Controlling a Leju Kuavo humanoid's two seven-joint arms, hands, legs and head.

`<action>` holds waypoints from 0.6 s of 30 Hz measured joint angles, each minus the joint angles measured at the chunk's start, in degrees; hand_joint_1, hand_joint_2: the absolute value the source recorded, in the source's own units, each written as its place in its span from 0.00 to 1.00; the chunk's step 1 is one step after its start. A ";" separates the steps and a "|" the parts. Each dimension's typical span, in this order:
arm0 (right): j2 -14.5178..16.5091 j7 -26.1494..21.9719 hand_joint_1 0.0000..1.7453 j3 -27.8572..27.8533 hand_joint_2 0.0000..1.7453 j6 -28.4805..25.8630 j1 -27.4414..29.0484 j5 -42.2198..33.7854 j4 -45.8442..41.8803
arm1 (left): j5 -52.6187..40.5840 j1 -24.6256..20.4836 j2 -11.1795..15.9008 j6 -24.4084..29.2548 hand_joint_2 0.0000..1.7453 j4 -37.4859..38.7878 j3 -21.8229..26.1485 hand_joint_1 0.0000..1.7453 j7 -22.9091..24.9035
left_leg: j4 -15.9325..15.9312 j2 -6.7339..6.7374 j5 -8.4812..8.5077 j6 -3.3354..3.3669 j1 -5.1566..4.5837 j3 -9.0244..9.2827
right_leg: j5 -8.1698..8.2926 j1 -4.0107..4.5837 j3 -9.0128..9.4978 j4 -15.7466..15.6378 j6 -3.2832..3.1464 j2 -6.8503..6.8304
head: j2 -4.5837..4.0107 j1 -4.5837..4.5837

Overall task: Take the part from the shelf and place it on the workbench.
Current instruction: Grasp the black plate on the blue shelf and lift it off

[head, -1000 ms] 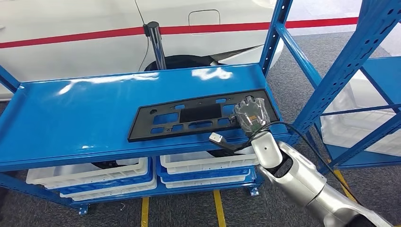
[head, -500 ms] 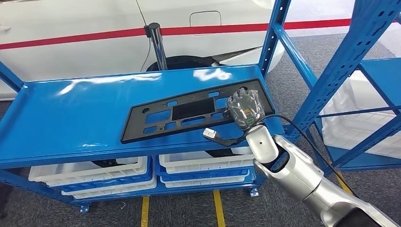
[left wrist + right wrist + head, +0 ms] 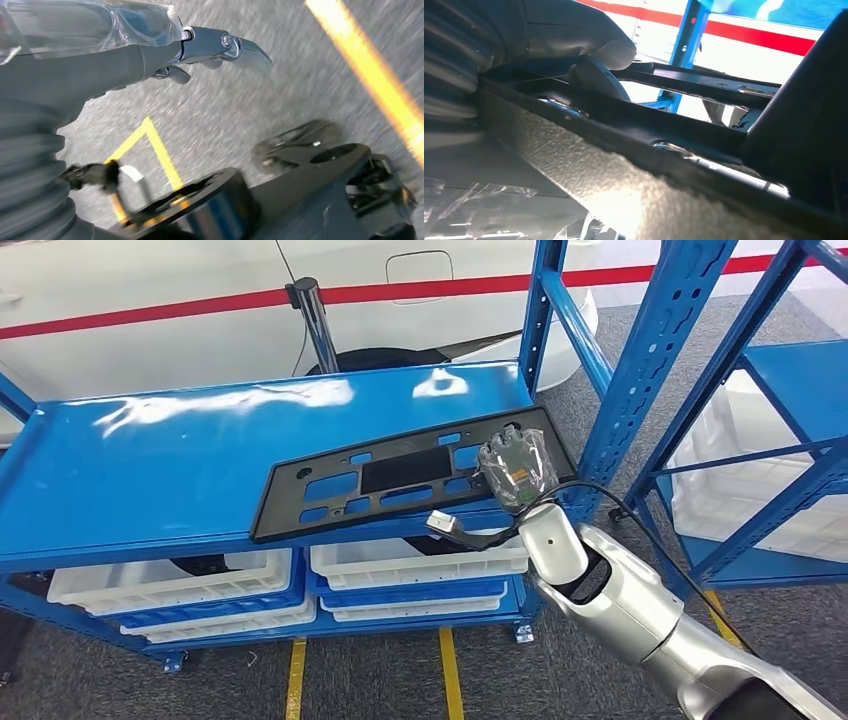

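Over the blue shelf point(image 3: 150, 480), seen from the head view, hangs the long black part point(image 3: 400, 485) with many holes in it. It is held above the top board, with its near edge hanging a little over the front of the shelf. The right hand point(image 3: 517, 475), wrapped in clear plastic, holds the end of the part nearest the shelf's upright post. The silver right arm comes up from below the shelf front and bends at the wrist. White bins point(image 3: 410, 565) sit on the lower boards of the shelf.

From the left wrist view, the left hand point(image 3: 150, 55) hangs over the grey floor point(image 3: 300, 85), away from the shelf. Its fingers point(image 3: 220, 45) are a bit curled and hold nothing.

From the right wrist view, the thumb point(image 3: 599, 55) presses on top of the black part's edge, with the shelf's blue post behind it. The hand grips the part.
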 joint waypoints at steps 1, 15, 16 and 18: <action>-0.04 0.05 1.00 0.00 1.00 -0.03 -0.06 -0.02 -0.01 | -0.05 0.20 -0.01 -0.01 1.00 0.01 -0.01 0.00 0.03 | -3.92 0.18 0.97 0.89 -0.50 2.24 | 0.38 0.19 -0.17 -0.09 -0.11 0.03 | 0.00 0.01; -0.87 0.16 1.00 0.06 1.00 -0.15 0.57 -0.56 0.03 | 0.08 0.12 -0.71 0.31 1.00 0.03 0.03 0.00 0.36 | -10.56 0.62 9.72 -0.14 1.00 -1.61 | -4.24 -1.87 0.72 10.41 4.40 -0.18 | 0.00 0.04; -0.88 0.09 1.00 0.07 1.00 -0.16 0.51 -0.62 0.03 | 0.09 -0.04 -0.73 0.37 1.00 0.04 0.05 0.00 0.37 | -9.91 0.60 9.86 -0.50 1.16 -2.42 | -3.70 -2.21 3.58 6.62 4.99 -0.20 | 0.00 0.04; -0.66 -0.12 1.00 0.05 1.00 -0.29 0.32 -0.90 0.09 | 0.10 -0.31 -0.72 0.44 1.00 0.05 0.10 0.00 0.39 | -8.47 0.52 10.12 -1.20 1.02 -3.80 | -4.72 -2.54 7.54 0.34 4.91 -0.08 | 0.00 0.02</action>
